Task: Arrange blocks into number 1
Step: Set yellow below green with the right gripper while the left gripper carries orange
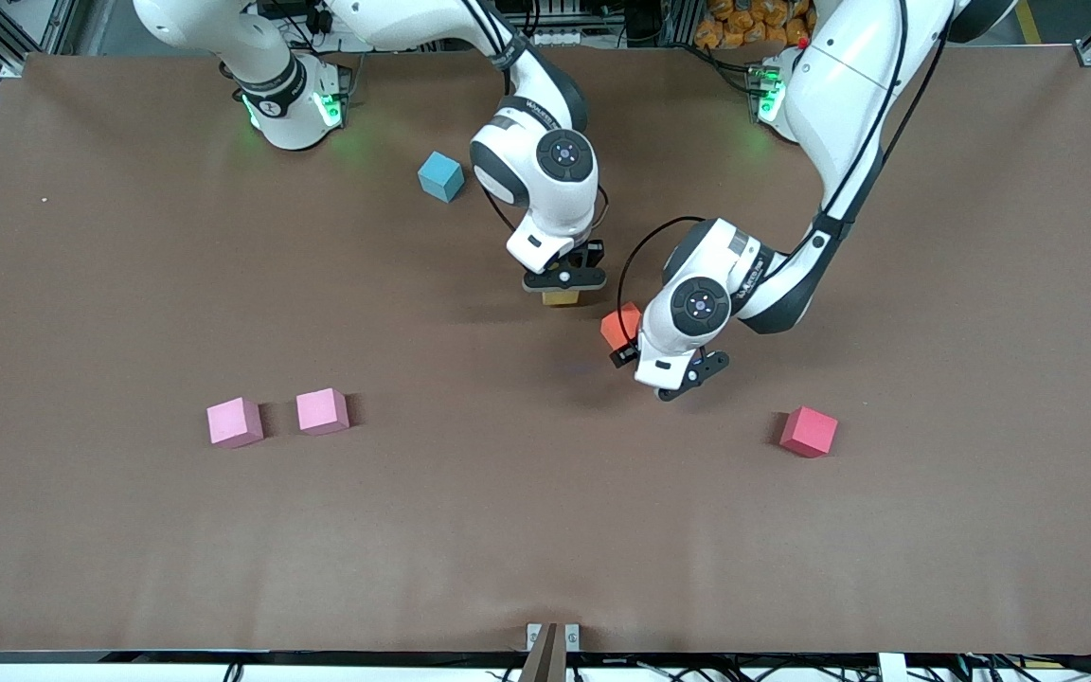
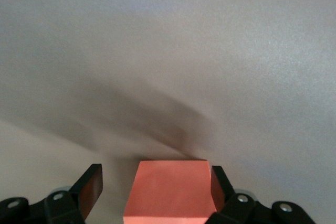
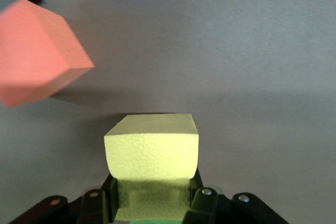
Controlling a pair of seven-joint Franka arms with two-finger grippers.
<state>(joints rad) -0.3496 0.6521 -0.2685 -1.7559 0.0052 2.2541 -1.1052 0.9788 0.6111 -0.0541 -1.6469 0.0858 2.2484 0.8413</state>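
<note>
My right gripper [image 1: 562, 288] [image 3: 152, 183] is shut on a yellow block [image 1: 560, 298] [image 3: 152, 145] and holds it low over the middle of the table. Beside it, toward the left arm's end, an orange block [image 1: 617, 325] [image 2: 173, 192] [image 3: 37, 51] sits on the table. My left gripper [image 1: 625, 343] [image 2: 155, 176] is open around that block. One finger [image 2: 218, 182] rests against the block's side, while the other finger [image 2: 90, 184] stands apart from it with bare table between.
Two light pink blocks [image 1: 235, 421] [image 1: 322, 411] lie side by side toward the right arm's end, nearer the front camera. A red block [image 1: 809, 431] lies toward the left arm's end. A blue block [image 1: 440, 176] sits near the right arm's base.
</note>
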